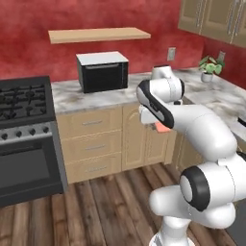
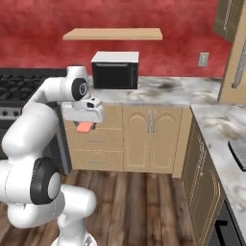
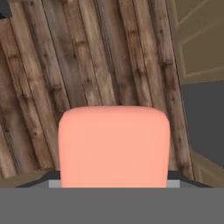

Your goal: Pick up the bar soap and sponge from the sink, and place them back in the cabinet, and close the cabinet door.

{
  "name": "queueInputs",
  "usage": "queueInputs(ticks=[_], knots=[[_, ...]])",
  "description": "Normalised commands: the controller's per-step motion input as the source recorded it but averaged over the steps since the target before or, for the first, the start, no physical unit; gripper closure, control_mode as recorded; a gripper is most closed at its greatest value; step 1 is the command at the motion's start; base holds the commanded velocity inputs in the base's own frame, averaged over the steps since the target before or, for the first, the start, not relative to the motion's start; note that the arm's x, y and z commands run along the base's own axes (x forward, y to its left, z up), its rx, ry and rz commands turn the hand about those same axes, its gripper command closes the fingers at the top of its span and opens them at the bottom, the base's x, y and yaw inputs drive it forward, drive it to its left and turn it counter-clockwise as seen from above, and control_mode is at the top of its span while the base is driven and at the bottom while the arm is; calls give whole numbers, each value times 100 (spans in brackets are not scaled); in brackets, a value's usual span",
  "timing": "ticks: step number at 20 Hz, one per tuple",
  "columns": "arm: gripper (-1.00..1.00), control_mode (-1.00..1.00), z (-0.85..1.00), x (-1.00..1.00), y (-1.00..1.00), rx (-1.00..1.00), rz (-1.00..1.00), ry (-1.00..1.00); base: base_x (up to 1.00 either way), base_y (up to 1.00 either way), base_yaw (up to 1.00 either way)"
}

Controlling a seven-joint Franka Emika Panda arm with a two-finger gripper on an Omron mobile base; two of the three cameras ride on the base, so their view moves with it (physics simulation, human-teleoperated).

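I have the white arm folded up in mid-air over the dark wooden plank floor (image 2: pixel 144 202), which gives me plenty of free room below and in front. Ahead runs the marbled grey-white counter (image 1: pixel 72 96), its front edge sitting above the tan lower cabinets with arched panel doors (image 2: pixel 151 137); the hand hangs in front of that cabinet face, close to it but apart as far as I can judge. To my left the black gas stove (image 1: pixel 24 129) closes off that side, and on the right the counter turns a corner and runs back toward me, narrowing the lane. On the counter stands a black microwave with a white top (image 1: pixel 102 71), under a plain tan wooden wall shelf (image 1: pixel 98 34) on the red wall. A small green potted plant (image 1: pixel 210 67) sits far along the counter.

The claw (image 2: pixel 85 126) points down toward the floor and is closed partway on the salmon-pink flat bar soap with rounded corners (image 3: pixel 113 146). The soap pokes out below the hand in both base views and is held well above the floor, touching nothing else that I can see.
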Motion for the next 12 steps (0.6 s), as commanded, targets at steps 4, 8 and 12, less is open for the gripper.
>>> queueInputs(ticks=[4,8,12], knots=[[100,100,0,0,0,0,0,0,74,-6,0],[100,100,0,0,0,0,0,0,76,-7,0],[100,100,0,0,0,0,0,0,73,-7,-3]])
